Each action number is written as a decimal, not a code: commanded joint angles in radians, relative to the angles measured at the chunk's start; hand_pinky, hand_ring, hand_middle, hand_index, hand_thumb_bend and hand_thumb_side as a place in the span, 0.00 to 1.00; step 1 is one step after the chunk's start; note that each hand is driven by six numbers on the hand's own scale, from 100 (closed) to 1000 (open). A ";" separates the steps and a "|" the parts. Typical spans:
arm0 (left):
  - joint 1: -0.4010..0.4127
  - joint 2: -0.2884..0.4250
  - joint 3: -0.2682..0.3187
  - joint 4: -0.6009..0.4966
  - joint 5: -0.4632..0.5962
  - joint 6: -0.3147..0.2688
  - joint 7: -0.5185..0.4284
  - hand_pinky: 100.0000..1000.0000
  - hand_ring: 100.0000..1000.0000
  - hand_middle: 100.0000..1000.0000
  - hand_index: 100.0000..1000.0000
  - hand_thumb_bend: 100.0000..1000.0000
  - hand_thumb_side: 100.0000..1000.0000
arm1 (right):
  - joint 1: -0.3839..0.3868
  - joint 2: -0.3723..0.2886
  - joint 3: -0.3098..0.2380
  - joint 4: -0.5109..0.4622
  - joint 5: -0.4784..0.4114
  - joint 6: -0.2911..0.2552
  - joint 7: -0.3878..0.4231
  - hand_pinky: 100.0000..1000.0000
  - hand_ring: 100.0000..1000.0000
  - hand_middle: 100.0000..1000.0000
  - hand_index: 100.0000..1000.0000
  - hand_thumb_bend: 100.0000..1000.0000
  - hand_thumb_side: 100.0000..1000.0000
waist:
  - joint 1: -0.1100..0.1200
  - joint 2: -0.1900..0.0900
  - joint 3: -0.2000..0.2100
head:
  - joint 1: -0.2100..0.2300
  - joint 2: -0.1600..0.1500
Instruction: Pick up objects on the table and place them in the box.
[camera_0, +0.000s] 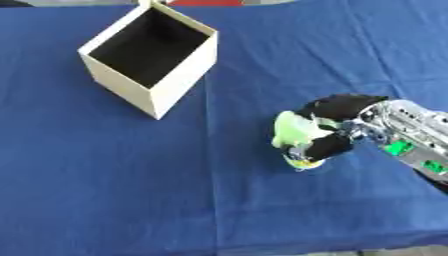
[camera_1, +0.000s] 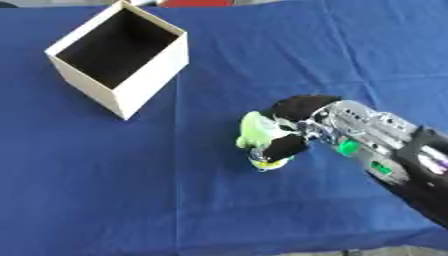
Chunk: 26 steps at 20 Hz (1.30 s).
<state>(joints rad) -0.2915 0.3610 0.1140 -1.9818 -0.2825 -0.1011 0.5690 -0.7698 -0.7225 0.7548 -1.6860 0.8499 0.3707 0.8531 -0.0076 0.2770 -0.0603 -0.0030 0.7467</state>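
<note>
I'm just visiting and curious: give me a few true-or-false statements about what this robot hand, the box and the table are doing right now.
1. The right robot hand is curled around a light green object. True.
2. The box already holds the green object. False: its inside looks dark and empty, and the object is in the hand.
3. The box stands to the left of the hand, farther away. True.
4. The tablecloth is red. False: it is blue.
5. The left robot hand is helping. False: it is not in view.
</note>
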 joint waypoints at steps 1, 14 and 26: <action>-0.008 0.011 0.003 -0.018 0.003 -0.001 0.000 0.44 0.56 0.66 0.85 0.29 0.68 | -0.009 -0.007 0.002 0.000 0.006 0.054 0.006 0.86 0.81 0.67 0.87 0.21 0.91 | 0.002 -0.013 0.001 | -0.002 0.002; -0.005 0.011 0.006 -0.018 0.000 0.001 0.001 0.44 0.56 0.65 0.85 0.28 0.68 | -0.013 -0.062 -0.063 -0.292 -0.433 0.456 -0.148 0.85 0.76 0.67 0.92 0.00 0.01 | -0.001 -0.014 -0.005 | 0.003 0.002; -0.008 0.013 0.004 -0.018 0.000 0.000 0.000 0.44 0.56 0.64 0.85 0.28 0.68 | -0.184 -0.038 -0.073 -0.314 -0.440 0.472 -0.222 0.84 0.75 0.70 0.90 0.00 0.06 | -0.003 -0.020 -0.006 | 0.004 -0.008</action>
<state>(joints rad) -0.2903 0.3609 0.1145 -1.9818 -0.2827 -0.1008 0.5694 -0.9310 -0.7555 0.6962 -1.9800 0.3916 0.7244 0.4995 -0.0114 0.2773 -0.0663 -0.0003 0.7462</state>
